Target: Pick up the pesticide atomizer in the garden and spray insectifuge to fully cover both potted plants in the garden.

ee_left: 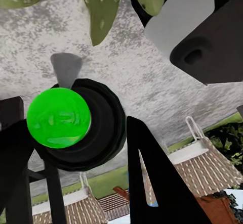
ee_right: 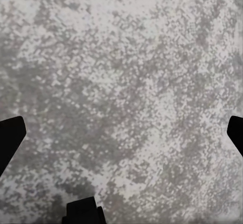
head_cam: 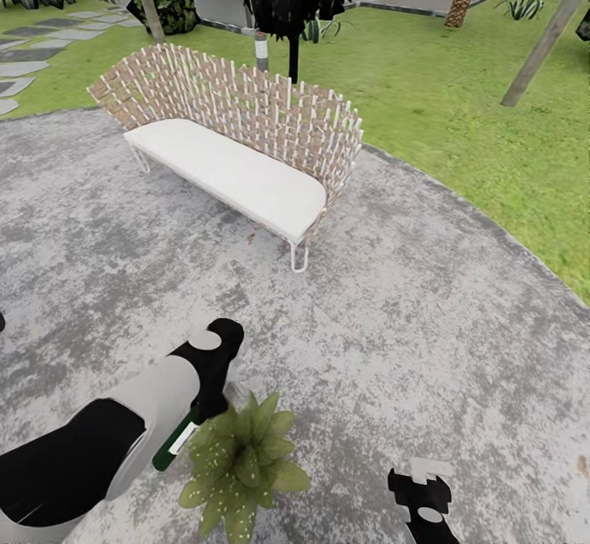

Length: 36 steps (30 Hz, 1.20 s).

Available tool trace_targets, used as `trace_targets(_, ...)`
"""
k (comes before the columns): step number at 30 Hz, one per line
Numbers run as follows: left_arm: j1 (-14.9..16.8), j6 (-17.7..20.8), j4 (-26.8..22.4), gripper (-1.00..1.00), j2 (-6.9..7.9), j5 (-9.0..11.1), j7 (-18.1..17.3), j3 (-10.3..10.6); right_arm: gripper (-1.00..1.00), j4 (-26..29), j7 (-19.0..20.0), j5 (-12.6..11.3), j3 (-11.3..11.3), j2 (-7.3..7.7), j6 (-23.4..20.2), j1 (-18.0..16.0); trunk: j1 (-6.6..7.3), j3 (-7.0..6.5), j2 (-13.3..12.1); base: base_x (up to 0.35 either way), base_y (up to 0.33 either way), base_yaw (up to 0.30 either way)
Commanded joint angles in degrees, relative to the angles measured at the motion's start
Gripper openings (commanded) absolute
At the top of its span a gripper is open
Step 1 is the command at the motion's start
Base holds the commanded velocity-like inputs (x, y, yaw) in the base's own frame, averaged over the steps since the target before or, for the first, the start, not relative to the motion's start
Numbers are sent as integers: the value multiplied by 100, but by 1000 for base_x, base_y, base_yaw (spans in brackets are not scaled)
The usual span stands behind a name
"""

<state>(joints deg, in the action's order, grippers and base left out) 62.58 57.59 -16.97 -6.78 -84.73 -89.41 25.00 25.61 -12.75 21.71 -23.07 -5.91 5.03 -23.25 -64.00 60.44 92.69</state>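
The left tool (head_cam: 192, 423), black-fingered at the end of a grey and black arm, sits low in the head view with its fingers closed around the pesticide atomizer (head_cam: 174, 444), of which a slim green and white length shows there, slanting down beside the wrist. In the left wrist view the atomizer (ee_left: 66, 120) is seen end-on as a bright green round face set in a black ring, with the dark fingers (ee_left: 152, 183) standing on either side of it. Just beside the bottle, touching or nearly so in the head view, is a potted plant (head_cam: 240, 462), a low rosette of broad pointed green leaves with pale speckles; its leaf tips (ee_left: 101, 6) hang into the left wrist view close to the bottle. Its pot is hidden under the leaves. The plant stands on the round grey stone patio (head_cam: 426, 339).

The right tool (head_cam: 422, 499), black with white patches, hangs near the plant on its other side. In the right wrist view its two dark fingertips (ee_right: 10, 138) stand wide apart at opposite edges over bare stone, holding nothing.

Farther off, a woven wicker bench with a white cushion (head_cam: 233, 147) stands on the patio, and green lawn (head_cam: 459, 102) with palm trunks lies behind.
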Motion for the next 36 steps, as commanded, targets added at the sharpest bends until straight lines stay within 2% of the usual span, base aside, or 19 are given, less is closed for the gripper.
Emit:
trace_targets(1,9,59,-107,-100,13,-58,-59,-4,100,-3,2,46,-42,-7,25,-4,0,3,2,0,0,-5)
trace_targets(7,-16,29,-218,-100,67,-69,-59,12,100,-9,4,51,-49,-7,25,-4,0,3,2,0,0,-53)
trace_targets(13,-66,45,-239,-100,20,-68,-59,18,100,-12,3,52,-41,-7,23,-4,0,3,2,0,0,-210)
trace_targets(16,-44,42,-238,-100,83,-69,-59,15,100,-12,3,52,-40,-7,24,-4,0,3,2,0,0,-25)
trace_targets(17,-38,42,-238,-100,151,-69,-59,14,100,-12,3,52,-40,-7,23,-4,0,3,2,0,0,-6)
trace_targets(19,-10,41,-244,-100,413,-69,-59,7,100,-12,7,52,-40,-7,19,-4,0,3,2,0,0,-2)
trace_targets(21,-7,41,-250,-100,530,-69,-59,6,100,-12,5,52,-40,-7,20,-4,0,3,2,0,0,0)
trace_targets(24,-56,41,-268,-100,502,-69,-59,9,100,-14,5,52,-40,-7,21,-4,0,3,2,0,0,0)
trace_targets(27,-90,41,-460,-100,339,-69,-59,-1,100,-62,5,52,-40,-7,20,-4,0,3,2,0,0,0)
trace_targets(29,-103,41,-620,-100,295,-71,-59,-22,100,-201,2,49,-40,-7,24,-4,0,3,2,0,0,0)
trace_targets(31,-99,41,-652,-100,335,-73,-59,-28,100,-239,2,49,-40,-7,24,-4,0,3,2,0,0,0)
trace_targets(36,-99,41,-782,-100,594,-76,-59,-25,100,-250,3,44,-46,-7,25,-4,0,3,2,0,0,0)
